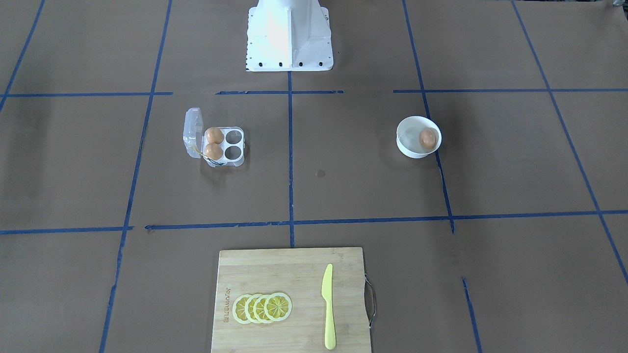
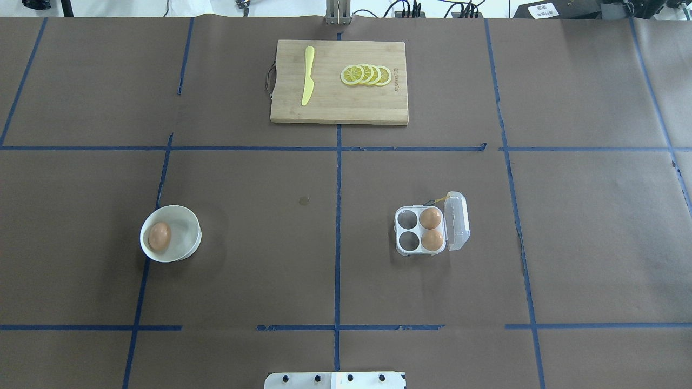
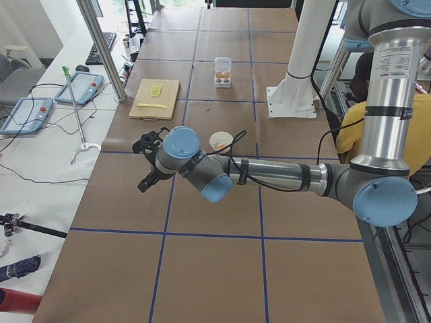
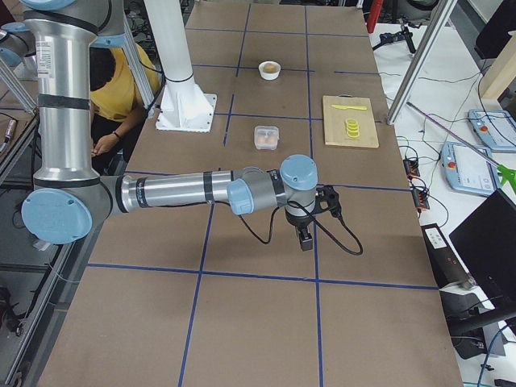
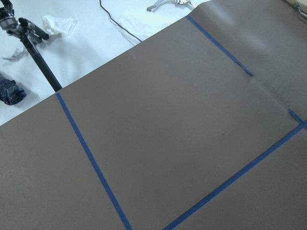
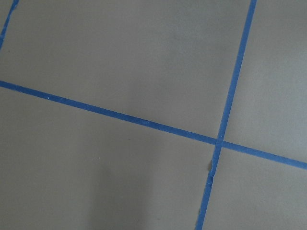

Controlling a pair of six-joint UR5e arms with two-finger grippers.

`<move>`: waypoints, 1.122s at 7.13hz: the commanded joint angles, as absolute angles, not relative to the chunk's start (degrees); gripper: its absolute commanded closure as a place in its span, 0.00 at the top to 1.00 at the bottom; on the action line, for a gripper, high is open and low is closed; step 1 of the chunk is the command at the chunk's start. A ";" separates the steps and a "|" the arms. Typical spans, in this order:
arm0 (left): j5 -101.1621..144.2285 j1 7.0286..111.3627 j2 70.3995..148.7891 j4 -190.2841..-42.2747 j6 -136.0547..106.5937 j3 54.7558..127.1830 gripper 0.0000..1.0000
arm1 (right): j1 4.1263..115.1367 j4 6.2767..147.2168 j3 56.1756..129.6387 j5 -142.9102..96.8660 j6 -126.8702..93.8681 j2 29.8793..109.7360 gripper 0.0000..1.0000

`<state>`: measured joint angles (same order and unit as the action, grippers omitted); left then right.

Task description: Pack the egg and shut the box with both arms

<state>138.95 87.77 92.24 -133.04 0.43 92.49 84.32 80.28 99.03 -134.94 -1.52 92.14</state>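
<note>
One tan-brown egg [image 2: 159, 236] lies in a round white bowl [image 2: 184, 229] on the table's left half. The clear box [image 2: 409, 231] sits on the right half, its hinged lid [image 2: 457, 221] standing open; two more eggs [image 2: 431, 218] fill the cups next to the lid, and the other two cups are empty. My left gripper [image 3: 145, 165] shows only in the exterior left view, far from the bowl [image 3: 221, 141]. My right gripper [image 4: 306, 240] shows only in the exterior right view, well away from the box [image 4: 266, 137]. Both are open.
A bamboo cutting board [image 2: 335, 108] at the far middle holds a yellow knife [image 2: 307, 75] and lemon slices [image 2: 366, 74]. The white pedestal base [image 1: 289, 39] stands at the robot's side. Blue tape lines grid the brown paper. The right wrist view shows only paper and tape.
</note>
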 commanded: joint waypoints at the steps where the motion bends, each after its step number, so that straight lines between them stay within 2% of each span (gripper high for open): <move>1: 138.26 81.42 92.02 -136.05 -11.71 96.04 1.00 | 84.29 80.07 98.97 -135.79 -2.20 92.20 1.00; 3: 126.90 70.12 88.26 -136.23 -32.59 105.77 1.00 | 84.37 80.07 99.05 -135.79 -2.20 92.55 1.00; 4: 120.65 62.39 88.07 -136.06 -44.70 108.43 1.00 | 84.37 80.07 99.05 -135.79 -2.20 92.64 1.00; 6: 107.29 46.84 88.24 -135.53 -67.40 112.13 0.80 | 84.38 80.07 98.96 -135.88 -2.11 92.64 1.00; 8: 101.27 38.88 91.47 -123.29 -72.58 114.95 0.79 | 84.29 80.07 98.96 -135.88 -2.11 92.64 1.00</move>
